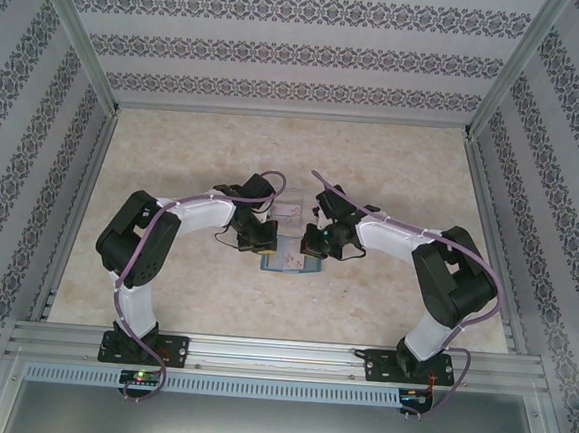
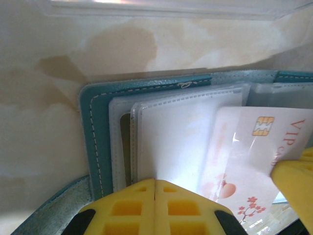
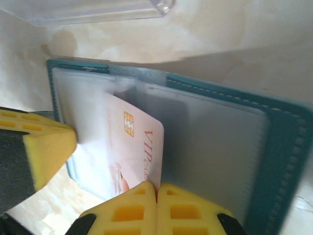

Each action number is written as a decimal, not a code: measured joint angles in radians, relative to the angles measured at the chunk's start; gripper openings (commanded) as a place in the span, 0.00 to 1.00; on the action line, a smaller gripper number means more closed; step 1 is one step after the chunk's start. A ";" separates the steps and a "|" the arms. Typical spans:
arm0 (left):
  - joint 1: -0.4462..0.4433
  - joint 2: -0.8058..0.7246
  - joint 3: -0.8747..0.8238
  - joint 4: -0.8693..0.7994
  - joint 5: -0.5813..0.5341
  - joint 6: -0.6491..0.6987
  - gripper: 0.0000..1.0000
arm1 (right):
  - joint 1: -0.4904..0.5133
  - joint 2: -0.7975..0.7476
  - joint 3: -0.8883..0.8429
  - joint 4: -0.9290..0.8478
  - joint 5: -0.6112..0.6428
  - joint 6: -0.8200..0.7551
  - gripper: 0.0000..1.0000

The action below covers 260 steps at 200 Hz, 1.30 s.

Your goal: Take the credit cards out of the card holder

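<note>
The teal card holder (image 1: 291, 265) lies open on the marble-pattern table (image 1: 184, 158), near a clear plastic tray (image 3: 98, 12). The left gripper (image 2: 155, 182) has its fingers pressed together over the clear sleeves (image 2: 171, 132); whether it grips a sleeve cannot be told. The right gripper (image 3: 157, 185) pinches the lower edge of the pink VIP card (image 3: 132, 142), which is partly covered by a sleeve.

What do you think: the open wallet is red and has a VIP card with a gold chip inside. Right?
Not quite. The wallet is teal, not red, as the right wrist view shows. It is open and has a VIP card with a gold chip inside.
</note>
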<state>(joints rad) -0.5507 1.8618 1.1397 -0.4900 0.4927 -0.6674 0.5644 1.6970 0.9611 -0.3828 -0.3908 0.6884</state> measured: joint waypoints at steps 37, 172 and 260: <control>0.000 0.000 0.000 0.000 0.000 0.004 0.03 | 0.000 -0.006 0.024 -0.064 0.052 -0.029 0.04; 0.000 0.000 0.000 0.000 0.000 0.006 0.03 | 0.003 -0.010 0.055 -0.091 0.057 -0.009 0.16; 0.000 0.000 0.000 0.000 0.000 0.006 0.03 | 0.016 -0.010 0.024 -0.042 0.008 0.027 0.14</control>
<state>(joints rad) -0.5507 1.8618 1.1397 -0.4900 0.4927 -0.6609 0.5804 1.6875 0.9855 -0.4244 -0.3832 0.7155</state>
